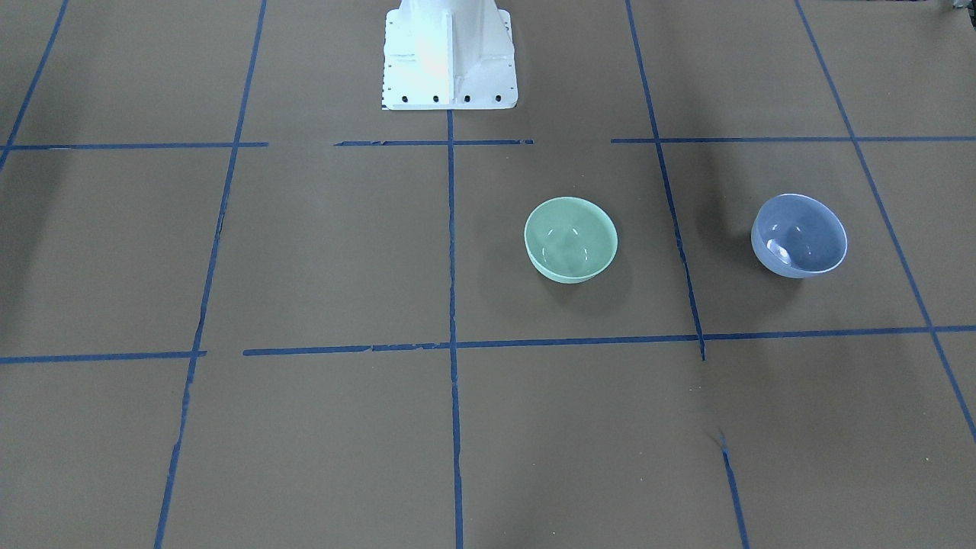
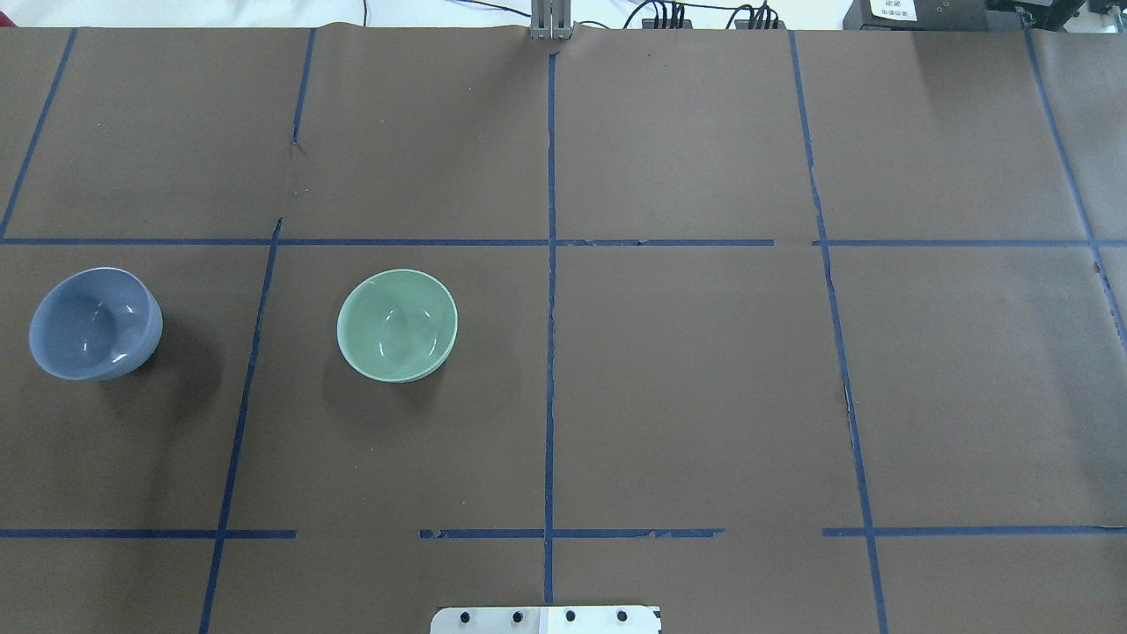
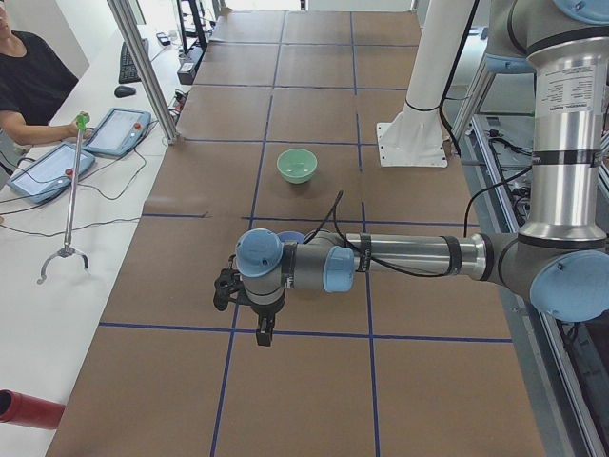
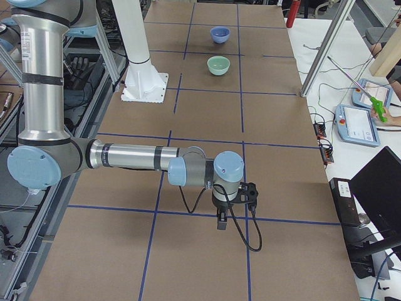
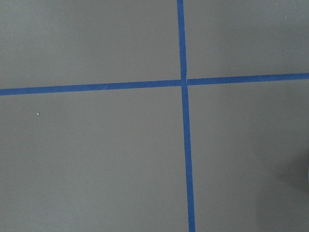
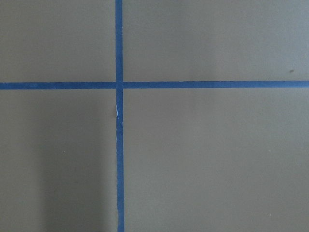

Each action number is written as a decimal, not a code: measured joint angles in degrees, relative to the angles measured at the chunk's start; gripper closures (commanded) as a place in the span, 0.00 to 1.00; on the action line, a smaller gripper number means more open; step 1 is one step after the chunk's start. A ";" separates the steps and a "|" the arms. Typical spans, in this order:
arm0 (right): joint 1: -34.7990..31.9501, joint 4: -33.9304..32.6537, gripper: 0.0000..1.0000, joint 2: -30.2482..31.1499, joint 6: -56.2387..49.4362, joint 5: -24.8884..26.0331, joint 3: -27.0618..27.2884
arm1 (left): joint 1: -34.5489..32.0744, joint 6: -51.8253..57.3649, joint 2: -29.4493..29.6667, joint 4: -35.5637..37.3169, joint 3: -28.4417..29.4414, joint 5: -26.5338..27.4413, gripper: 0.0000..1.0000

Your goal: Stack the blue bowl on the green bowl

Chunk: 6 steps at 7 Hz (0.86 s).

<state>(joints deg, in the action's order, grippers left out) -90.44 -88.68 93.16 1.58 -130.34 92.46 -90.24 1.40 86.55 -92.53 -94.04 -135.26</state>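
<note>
1. Front-facing view: the green bowl (image 1: 570,240) stands upright on the brown counter (image 1: 305,252), in front of the white pedestal (image 1: 448,53) and towards the robot's left. Its bare glossy inside shows only glints. The blue bowl (image 1: 799,235) is also upright and bare inside. It sits farther from the pedestal on the same side, well apart from the green one, with a blue tape line (image 1: 675,229) running between them.
2. Overhead view: both bowls lie on the pedestal's left side, the green one nearer to it. Nothing touches or covers either bowl.
3. Left side view: the near arm reaches across the counter, and its wrist hides most of the blue bowl. The left end effector (image 3: 264,333) points down at the counter, and I cannot tell whether it is open or closed. An operator (image 3: 24,76) sits at the far side by two tablets.
4. Right side view: the right end effector (image 4: 220,222) hangs over the counter on the pedestal's other side, well apart from both bowls. Its state cannot be told.
5. Wrist views: only brown counter and crossing tape show.
</note>
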 measured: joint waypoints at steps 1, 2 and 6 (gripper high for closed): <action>0.00 0.00 0.00 0.00 0.00 0.00 0.00 | -0.04 0.00 0.06 -0.02 -0.19 -0.02 0.00; 0.00 0.00 0.00 0.00 0.00 0.00 0.00 | -0.06 0.05 0.12 -0.06 -0.69 -0.04 0.00; 0.00 0.00 0.00 0.00 0.00 0.00 0.00 | 2.45 -3.82 2.24 -1.46 -4.03 0.50 0.00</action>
<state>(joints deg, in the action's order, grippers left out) -90.44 -88.68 93.16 1.58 -130.34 92.46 -87.79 -2.42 88.79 -93.98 -98.07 -134.77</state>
